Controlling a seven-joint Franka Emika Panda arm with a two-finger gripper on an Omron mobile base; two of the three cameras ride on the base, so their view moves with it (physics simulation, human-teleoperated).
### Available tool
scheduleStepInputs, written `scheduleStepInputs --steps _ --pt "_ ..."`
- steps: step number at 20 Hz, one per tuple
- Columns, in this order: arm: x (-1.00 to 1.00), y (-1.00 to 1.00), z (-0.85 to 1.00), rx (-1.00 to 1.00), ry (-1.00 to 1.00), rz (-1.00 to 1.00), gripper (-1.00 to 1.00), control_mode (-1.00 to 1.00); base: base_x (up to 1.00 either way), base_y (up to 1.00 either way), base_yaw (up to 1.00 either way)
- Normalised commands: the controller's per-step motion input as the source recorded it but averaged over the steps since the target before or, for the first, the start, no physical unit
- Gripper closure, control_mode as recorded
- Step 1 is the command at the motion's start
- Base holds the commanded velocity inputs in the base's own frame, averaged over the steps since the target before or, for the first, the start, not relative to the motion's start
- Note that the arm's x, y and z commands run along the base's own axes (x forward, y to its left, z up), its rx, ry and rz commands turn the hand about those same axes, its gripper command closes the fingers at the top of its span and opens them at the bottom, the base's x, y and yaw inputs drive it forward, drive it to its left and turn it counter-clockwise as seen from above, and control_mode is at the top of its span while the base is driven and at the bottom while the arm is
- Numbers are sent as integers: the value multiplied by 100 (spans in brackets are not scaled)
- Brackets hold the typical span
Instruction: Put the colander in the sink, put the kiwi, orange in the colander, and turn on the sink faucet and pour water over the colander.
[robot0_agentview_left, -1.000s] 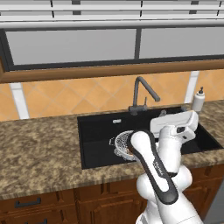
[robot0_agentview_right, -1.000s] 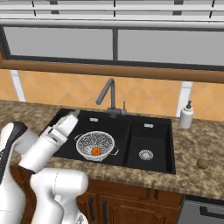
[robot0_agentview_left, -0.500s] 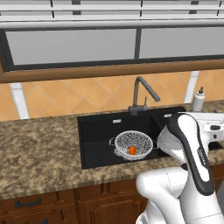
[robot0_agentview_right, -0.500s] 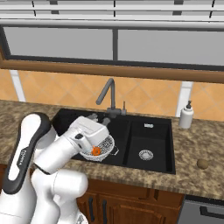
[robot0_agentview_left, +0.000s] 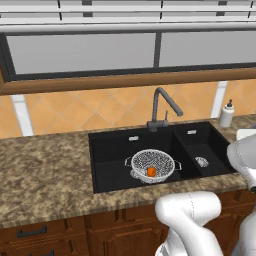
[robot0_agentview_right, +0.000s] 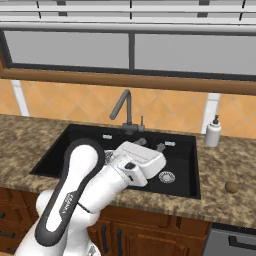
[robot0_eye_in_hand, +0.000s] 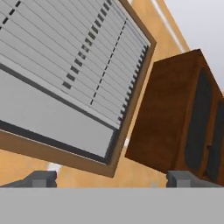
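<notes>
My gripper (robot0_eye_in_hand: 112, 180) stands spread wide, nothing between the fingers; the two dark fingertips (robot0_eye_in_hand: 40, 178) sit far apart at the bottom of the hand view. It points up and away from the counter, at the window (robot0_eye_in_hand: 65, 78) with its grey blinds and brown wooden frame, and at a dark brown wall cabinet (robot0_eye_in_hand: 175, 118) beside that frame.

From the right base view my hand block lies over the sink (robot0_agentview_right: 75, 145), my forearm crossing in front of the larger basin. Gripper tips visible from that side.

Colander (robot0_agentview_left: 152, 164) sits inside the wider, left basin of the sink (robot0_agentview_left: 112, 155) in the left base view, upright, handles out to either side. Orange (robot0_agentview_left: 151, 172) lies in the colander, toward its near rim.

Sink faucet (robot0_agentview_left: 163, 106) rises behind the divider between the two basins, spout angled toward the right.

Kiwi (robot0_agentview_right: 231, 187) rests on the granite counter (robot0_agentview_right: 225, 170) to the right of the sink, near the front edge, well apart from the colander.

White soap dispenser (robot0_agentview_right: 213, 131) stands on the counter at the back right corner of the sink, against the tan tiled backsplash (robot0_agentview_right: 65, 102)
</notes>
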Motion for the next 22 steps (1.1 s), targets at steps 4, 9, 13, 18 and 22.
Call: scheduleStepInputs --steps 4,9,13,18,22 --pt "-2 -100 0 -27 21 0 -100 -100 0 0 0" --pt "0 -100 0 -32 23 0 -100 -100 0 0 0" --pt "0 -100 0 -33 23 0 -100 -100 0 0 0" --pt "-3 -100 -4 -39 22 1 -100 -100 0 0 0" --pt "-25 -100 -15 -44 14 6 -100 -100 0 0 0"
